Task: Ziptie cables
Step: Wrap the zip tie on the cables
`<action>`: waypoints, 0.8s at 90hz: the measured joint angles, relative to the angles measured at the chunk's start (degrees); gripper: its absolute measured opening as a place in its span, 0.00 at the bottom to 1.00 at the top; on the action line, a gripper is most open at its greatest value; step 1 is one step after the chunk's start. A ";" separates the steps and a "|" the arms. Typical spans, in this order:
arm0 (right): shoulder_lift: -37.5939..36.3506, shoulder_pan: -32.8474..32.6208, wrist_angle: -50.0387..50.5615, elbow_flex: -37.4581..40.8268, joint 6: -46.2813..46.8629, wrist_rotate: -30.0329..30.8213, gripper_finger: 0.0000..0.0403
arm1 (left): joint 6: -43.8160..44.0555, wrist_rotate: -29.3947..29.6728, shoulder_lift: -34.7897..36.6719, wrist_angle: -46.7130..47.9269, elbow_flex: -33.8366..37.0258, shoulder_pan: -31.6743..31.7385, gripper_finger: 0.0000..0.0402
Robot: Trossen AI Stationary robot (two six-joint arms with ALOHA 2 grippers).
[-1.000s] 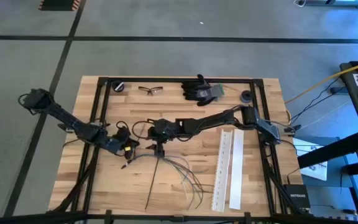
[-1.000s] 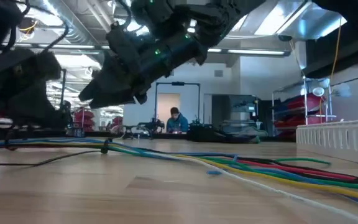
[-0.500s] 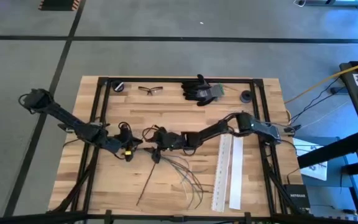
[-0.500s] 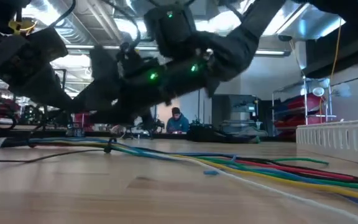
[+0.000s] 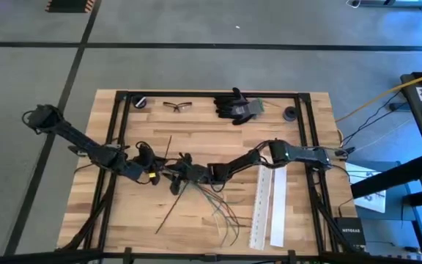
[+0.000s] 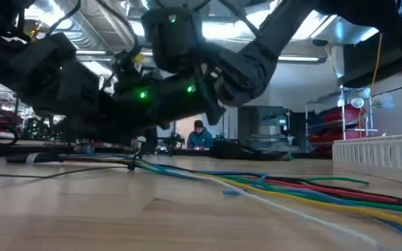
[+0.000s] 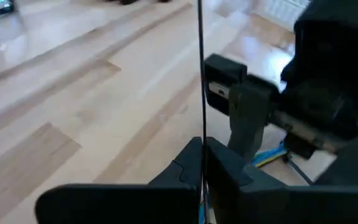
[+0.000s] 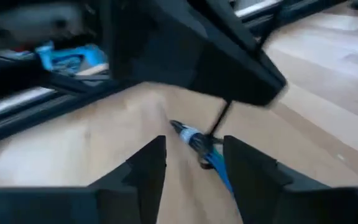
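From above, my left tool [image 5: 154, 174] and right tool [image 5: 176, 176] meet mid-tabletop [image 5: 211, 139] over the cables [image 5: 215, 207], which fan toward the near edge. My left wrist view alone shows that tool clenched on a thin black zip tie [image 7: 200, 74]; my right tool's fingers [image 8: 145, 171] stand apart.

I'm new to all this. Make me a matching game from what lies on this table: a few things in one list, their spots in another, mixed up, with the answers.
Things:
1. black gloves
2. safety glasses
3. white perforated strips
4. cables

Places:
A. on the table's right side, lying lengthwise toward the near edge
B. fanned out in the middle, near the two grippers
C. at the far edge, near the middle
D. at the far edge, left of the gloves

Pairs: 1-C, 2-D, 3-A, 4-B
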State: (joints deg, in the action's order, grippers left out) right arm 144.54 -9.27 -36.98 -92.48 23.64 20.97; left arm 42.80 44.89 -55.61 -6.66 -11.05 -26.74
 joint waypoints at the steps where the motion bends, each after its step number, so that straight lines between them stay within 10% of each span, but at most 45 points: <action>1: 0.16 -0.03 0.00 -0.19 0.02 0.03 0.35 | 0.20 0.15 0.00 0.00 0.00 0.00 0.00; 72: 6.65 0.09 13.59 -14.00 -4.13 8.58 0.22 | 3.26 1.41 0.00 0.13 0.00 1.79 0.00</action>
State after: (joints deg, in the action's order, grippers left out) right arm 151.20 -9.19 -23.39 -106.47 19.51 29.55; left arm 46.06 46.30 -55.61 -6.52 -11.05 -24.95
